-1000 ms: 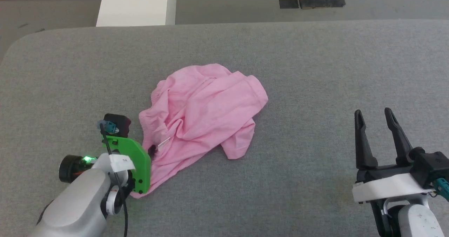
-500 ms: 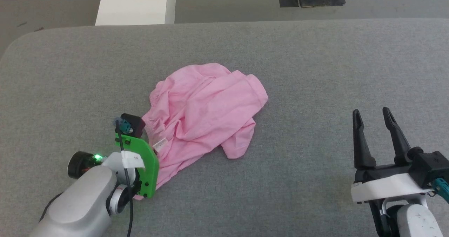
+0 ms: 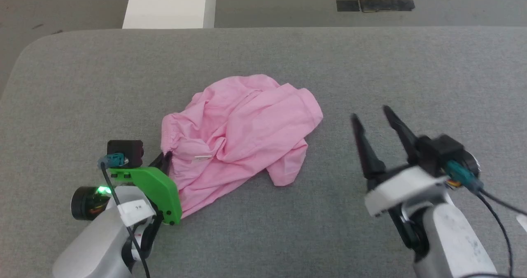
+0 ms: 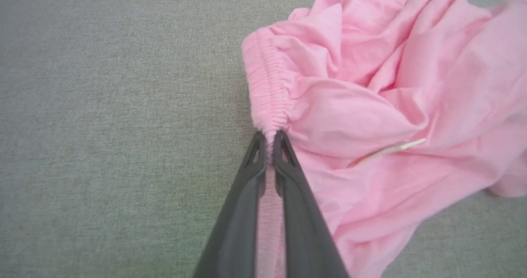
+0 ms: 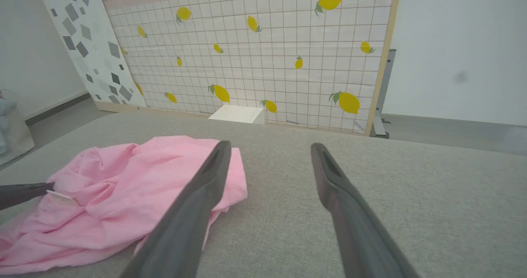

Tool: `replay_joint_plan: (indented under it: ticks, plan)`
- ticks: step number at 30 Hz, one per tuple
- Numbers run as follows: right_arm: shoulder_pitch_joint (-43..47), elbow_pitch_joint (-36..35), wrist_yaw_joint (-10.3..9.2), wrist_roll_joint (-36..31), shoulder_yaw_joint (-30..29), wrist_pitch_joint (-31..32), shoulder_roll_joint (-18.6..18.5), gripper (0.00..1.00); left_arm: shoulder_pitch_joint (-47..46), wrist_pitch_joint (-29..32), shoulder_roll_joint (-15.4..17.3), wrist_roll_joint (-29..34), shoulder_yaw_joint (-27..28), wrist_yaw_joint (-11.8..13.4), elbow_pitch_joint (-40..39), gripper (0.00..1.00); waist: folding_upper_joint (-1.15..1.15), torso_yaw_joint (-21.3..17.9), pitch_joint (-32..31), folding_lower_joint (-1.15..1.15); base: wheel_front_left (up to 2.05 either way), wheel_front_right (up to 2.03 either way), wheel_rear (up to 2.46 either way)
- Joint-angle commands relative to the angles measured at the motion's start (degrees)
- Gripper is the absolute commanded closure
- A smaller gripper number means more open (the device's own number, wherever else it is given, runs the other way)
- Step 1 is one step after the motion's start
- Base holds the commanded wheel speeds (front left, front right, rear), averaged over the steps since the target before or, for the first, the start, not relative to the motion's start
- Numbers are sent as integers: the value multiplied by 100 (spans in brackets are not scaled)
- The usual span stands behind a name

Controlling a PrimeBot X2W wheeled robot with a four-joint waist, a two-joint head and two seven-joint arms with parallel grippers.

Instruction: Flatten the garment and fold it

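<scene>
Left hand (image 4: 269, 141) low, fingers pinched tight on shorts (image 4: 370, 105). Right hand (image 3: 371, 114) hovering, fingers spread wide, angled left.

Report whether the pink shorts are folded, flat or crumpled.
Crumpled: the garment lies bunched in overlapping wrinkles, its waistband pinched in the left hand.

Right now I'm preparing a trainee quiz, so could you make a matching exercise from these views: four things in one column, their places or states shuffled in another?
Things
1. left tool
2. right tool
3. garment
4. white block

Places or states
A. open, holding nothing
B. crumpled on the grey table
C. beyond the table's far edge
D. shut on the waistband

Pairs: 1-D, 2-A, 3-B, 4-C
</scene>
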Motion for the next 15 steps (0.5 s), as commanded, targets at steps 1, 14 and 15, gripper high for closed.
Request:
replay_joint_plan:
  ticks: [1, 14, 15]
  plan:
    - [-307, 128, -9, 149, 134, 193, 5, 0, 81, -112, -53, -58, 44, 68, -77, 100, 0, 81, 49, 0, 0, 0, 0]
    - [-1993, 2068, -9, 1288, 482, 2540, 5, 0, -38, -216, -268, 8, -57, 120, -249, 100, 0, 508, 314, 0, 0, 0, 0]
    - [-2080, 2189, -9, 1330, 490, 2677, 5, 0, -63, -217, -279, 15, -67, 113, -241, 100, 0, 529, 335, 0, 0, 0, 0]
